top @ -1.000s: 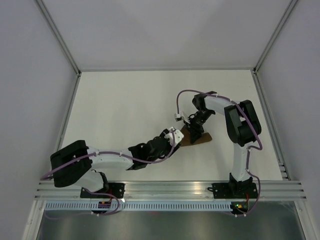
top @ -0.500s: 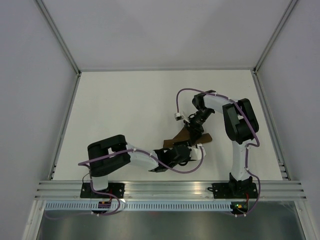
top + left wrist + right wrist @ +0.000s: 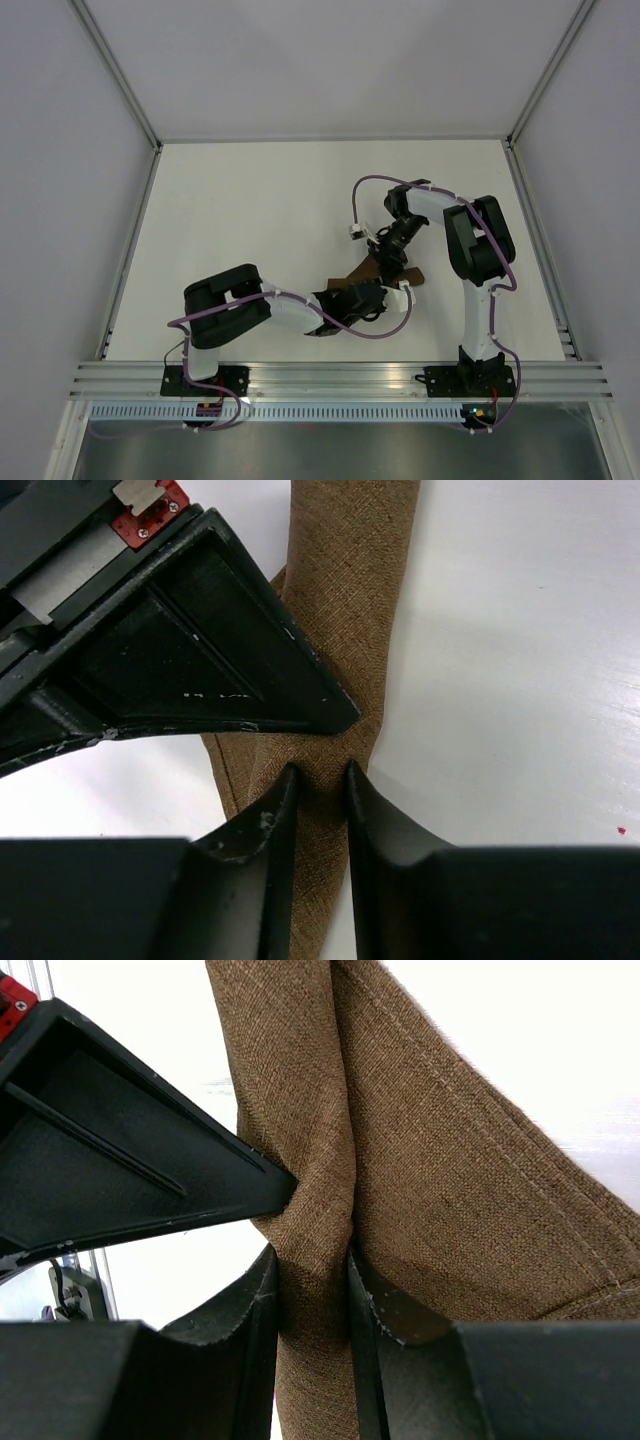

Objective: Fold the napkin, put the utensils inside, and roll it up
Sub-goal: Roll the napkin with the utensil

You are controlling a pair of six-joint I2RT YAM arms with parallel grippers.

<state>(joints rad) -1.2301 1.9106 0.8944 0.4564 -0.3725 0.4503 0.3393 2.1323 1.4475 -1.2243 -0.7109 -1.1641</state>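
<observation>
The napkin (image 3: 412,276) is a narrow brown cloth roll lying on the white table right of centre. In the left wrist view the napkin (image 3: 350,580) runs up between the fingers of my left gripper (image 3: 318,777), which is shut on it. My right gripper (image 3: 310,1260) is shut on a bunched fold of the napkin (image 3: 450,1180) just beside that spot. From above, the left gripper (image 3: 375,292) holds the roll from the near side and the right gripper (image 3: 387,262) from the far side, their tips almost touching. The utensils are hidden.
The white table (image 3: 250,220) is bounded by grey walls at the back and sides and a metal rail (image 3: 330,375) at the near edge. The left arm's elbow (image 3: 225,295) folds over the near left of the table.
The left arm moved right and brought its gripper down from the napkin's left end round to its near side. Its jaws have closed on the cloth. The right gripper kept its hold.
</observation>
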